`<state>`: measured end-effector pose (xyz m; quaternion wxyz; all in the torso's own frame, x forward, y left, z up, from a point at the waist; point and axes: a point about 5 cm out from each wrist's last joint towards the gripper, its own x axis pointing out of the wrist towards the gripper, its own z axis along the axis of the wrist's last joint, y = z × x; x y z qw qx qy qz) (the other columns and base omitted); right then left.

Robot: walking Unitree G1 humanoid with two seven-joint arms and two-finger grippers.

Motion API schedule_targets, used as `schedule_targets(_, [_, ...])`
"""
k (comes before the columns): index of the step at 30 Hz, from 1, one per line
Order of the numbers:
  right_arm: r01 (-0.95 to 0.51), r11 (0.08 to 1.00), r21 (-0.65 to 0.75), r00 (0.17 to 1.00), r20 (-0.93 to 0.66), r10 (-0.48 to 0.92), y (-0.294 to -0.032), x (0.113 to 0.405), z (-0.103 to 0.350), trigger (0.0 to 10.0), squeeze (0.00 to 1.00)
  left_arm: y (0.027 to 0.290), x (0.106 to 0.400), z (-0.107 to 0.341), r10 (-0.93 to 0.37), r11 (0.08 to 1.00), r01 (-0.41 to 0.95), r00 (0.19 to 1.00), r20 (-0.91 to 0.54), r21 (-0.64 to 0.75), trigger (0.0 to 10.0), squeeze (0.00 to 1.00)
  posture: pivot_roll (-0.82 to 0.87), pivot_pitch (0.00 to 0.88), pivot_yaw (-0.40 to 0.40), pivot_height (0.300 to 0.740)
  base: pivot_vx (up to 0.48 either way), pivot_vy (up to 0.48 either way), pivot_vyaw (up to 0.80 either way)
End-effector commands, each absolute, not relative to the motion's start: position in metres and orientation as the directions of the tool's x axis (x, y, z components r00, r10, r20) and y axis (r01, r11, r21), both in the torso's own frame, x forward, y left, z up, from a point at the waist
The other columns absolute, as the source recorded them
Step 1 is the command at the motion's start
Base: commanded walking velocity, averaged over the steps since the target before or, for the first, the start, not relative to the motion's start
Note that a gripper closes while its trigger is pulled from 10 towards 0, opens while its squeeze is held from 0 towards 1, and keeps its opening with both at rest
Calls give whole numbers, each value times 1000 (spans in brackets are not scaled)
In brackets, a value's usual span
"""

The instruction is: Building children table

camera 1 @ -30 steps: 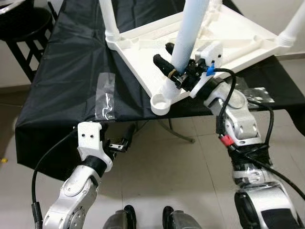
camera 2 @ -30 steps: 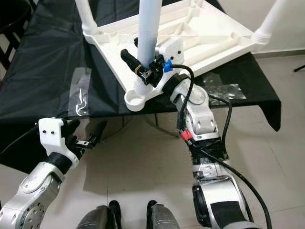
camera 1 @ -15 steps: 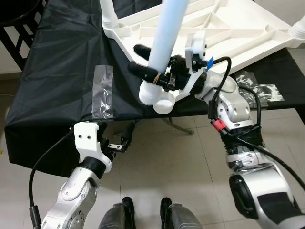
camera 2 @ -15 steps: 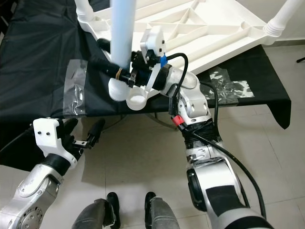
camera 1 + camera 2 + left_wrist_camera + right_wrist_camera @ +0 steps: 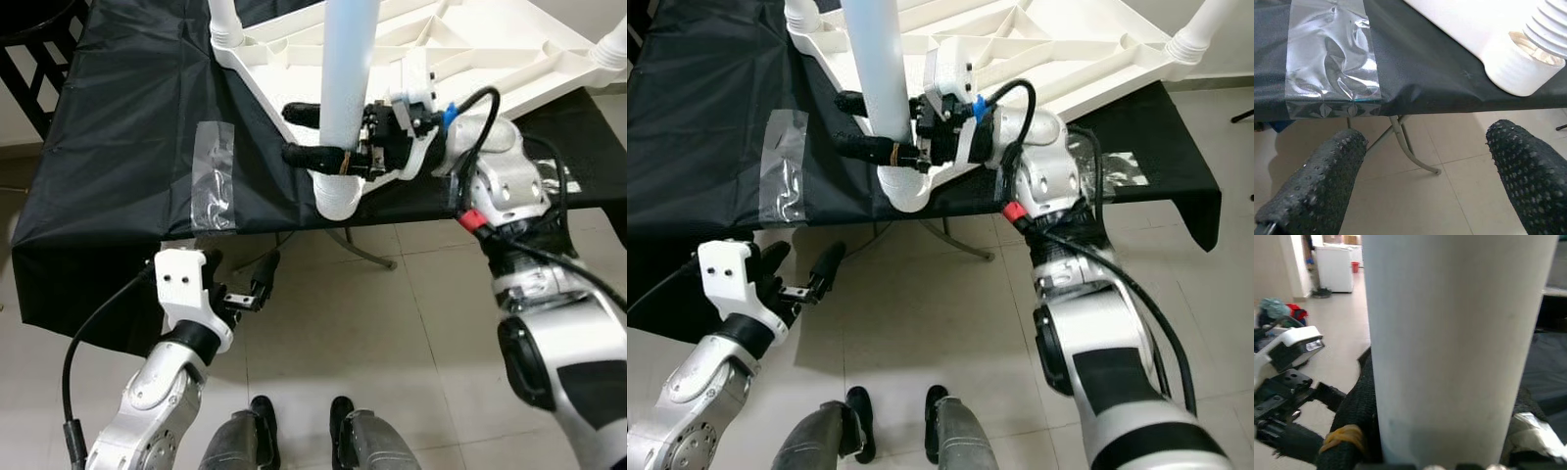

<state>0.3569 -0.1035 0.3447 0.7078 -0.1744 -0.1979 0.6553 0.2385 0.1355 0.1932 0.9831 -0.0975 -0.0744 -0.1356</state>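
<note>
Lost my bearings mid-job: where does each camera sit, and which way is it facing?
Eye views: on the head, looking down at the upturned white table on the black cloth; both arms and feet show.
Left wrist view: low by the cloth's edge, looking along the open left pincer under the table's corner socket.
Right wrist view: looks along the right pincer clamped on the pale blue leg.
Shared: the leg and socket.

Smooth pale blue plastic table leg (image 5: 348,59), glossy white moulded plastic tabletop (image 5: 490,44) with ribbed sockets, matt black cloth (image 5: 127,117) patched with crinkled shiny clear tape (image 5: 213,174), rough pebbled black rubber fingers (image 5: 1312,191), silver metal arms, glossy floor tiles (image 5: 411,323)
</note>
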Motion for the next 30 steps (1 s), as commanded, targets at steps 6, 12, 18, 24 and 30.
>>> schedule_targets(6, [-876,55,-480,25,68,997,-106,357,346,10000,0,136,236,189,-258,942,282,955,149,-181,10000,0,11,415,-37,740,0,0,0])
schedule_targets(12, [-887,7,-461,21,-25,999,-111,361,330,10000,0,136,236,189,-263,940,288,954,147,-186,10000,0,14,425,-23,740,0,0,0])
schedule_targets(18, [-873,-19,-487,36,-103,994,-116,362,327,10000,0,136,236,189,-263,939,288,954,145,-189,10000,0,6,421,-24,740,0,0,0])
schedule_targets(24, [-846,-33,-532,57,-152,987,-118,362,330,10000,0,136,236,188,-263,938,288,954,143,-196,10000,0,0,416,-28,740,0,0,0])
schedule_targets(30, [-840,71,-538,150,-105,983,-116,369,321,10000,0,135,236,190,-274,935,299,950,148,-190,10000,0,4,418,-28,740,0,0,0])
